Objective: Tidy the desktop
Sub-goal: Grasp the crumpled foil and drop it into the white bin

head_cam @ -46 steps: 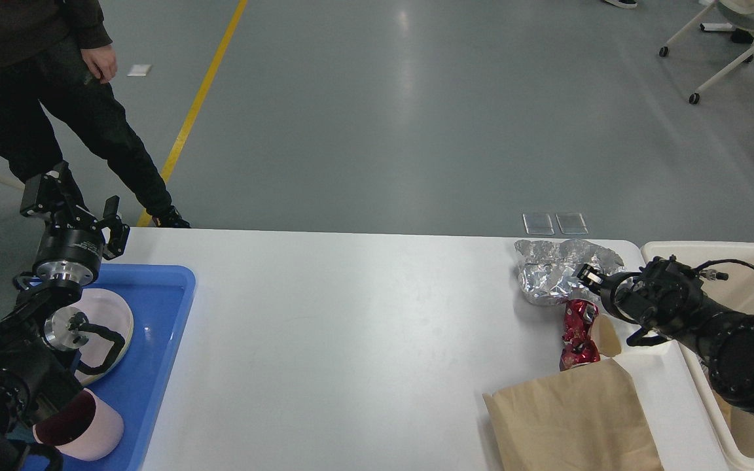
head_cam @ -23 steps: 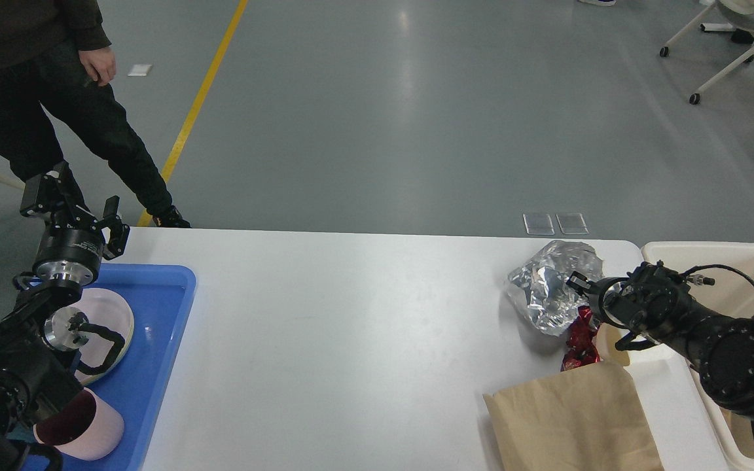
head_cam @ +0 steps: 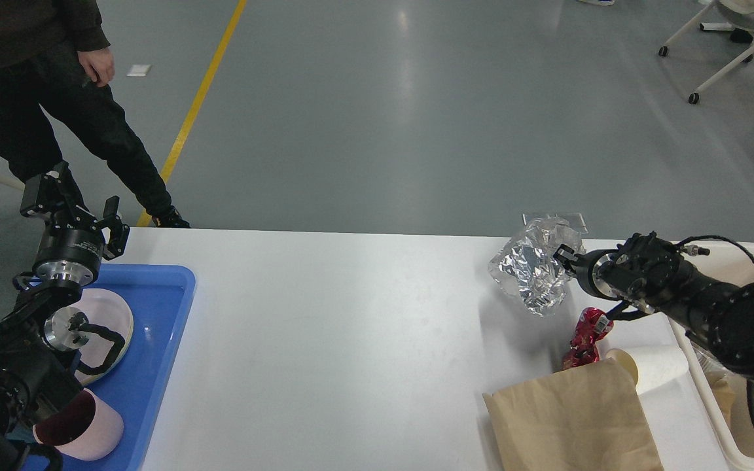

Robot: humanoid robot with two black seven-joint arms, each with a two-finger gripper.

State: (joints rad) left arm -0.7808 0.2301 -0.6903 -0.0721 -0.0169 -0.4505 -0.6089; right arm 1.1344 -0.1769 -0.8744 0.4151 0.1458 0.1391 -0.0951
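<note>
The white desktop (head_cam: 351,327) fills the lower view. My right gripper (head_cam: 561,256) is shut on a crumpled silver foil sheet (head_cam: 531,268) and holds it above the desktop's far right part. Below it a red crumpled wrapper (head_cam: 586,337), a white paper cup (head_cam: 652,369) on its side and a brown paper bag (head_cam: 570,418) lie on the desktop. My left gripper (head_cam: 72,199) is open and empty above the far end of the blue tray (head_cam: 161,307).
The blue tray holds a pink plate (head_cam: 112,324) and a pink cup (head_cam: 86,425). A cream bin (head_cam: 727,418) stands at the right edge. A person (head_cam: 43,98) stands beyond the far left corner. An office chair (head_cam: 743,39) is far right.
My right gripper has lifted the foil up and to the left, off the desktop. The white cup, partly hidden before, now shows more fully beside the red wrapper. The left arm has not moved.
</note>
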